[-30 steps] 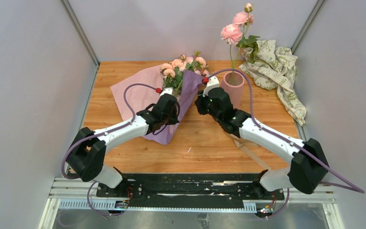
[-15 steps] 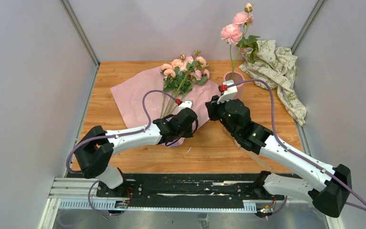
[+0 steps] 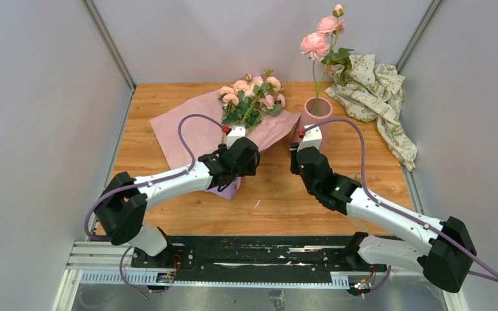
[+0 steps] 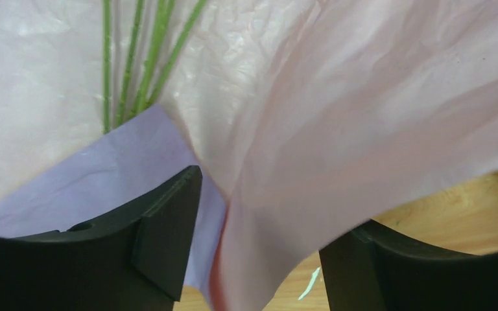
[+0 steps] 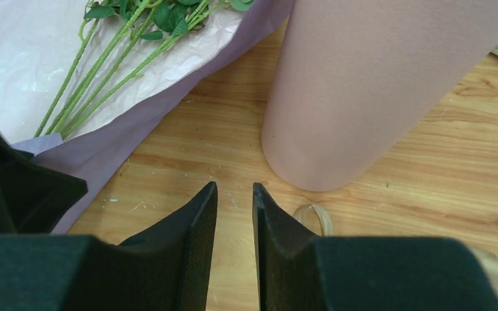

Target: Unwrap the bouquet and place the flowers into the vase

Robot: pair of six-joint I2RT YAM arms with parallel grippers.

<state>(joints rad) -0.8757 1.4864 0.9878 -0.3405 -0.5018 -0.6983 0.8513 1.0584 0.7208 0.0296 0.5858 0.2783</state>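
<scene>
The bouquet's paper [image 3: 188, 129] lies spread open on the table, pink side up, with a lilac corner [image 4: 123, 175] showing. The flowers [image 3: 253, 97] rest on it, their green stems [image 4: 136, 58] bare and running toward me. My left gripper [image 3: 241, 157] is open over the paper's near end; a loose pink flap [image 4: 363, 97] hangs between its wide-apart jaws. The right gripper [image 3: 296, 155] stands just in front of the pink vase [image 3: 316, 111], high over the wood, jaws a narrow gap apart with nothing between them [image 5: 235, 188]. The vase [image 5: 363, 91] is upright.
A tall stem with two larger pink blooms [image 3: 316, 45] stands in the vase. Crumpled cream-green patterned paper [image 3: 376, 91] lies at the back right. A tan ribbon loop [image 5: 314, 217] lies on the wood by the vase base. Grey walls close in on both sides.
The lilac wrap has been pulled open, so its pink inside and the stems show. My left gripper has opened and let the flap go. The right gripper drew back near the vase and parted slightly.
</scene>
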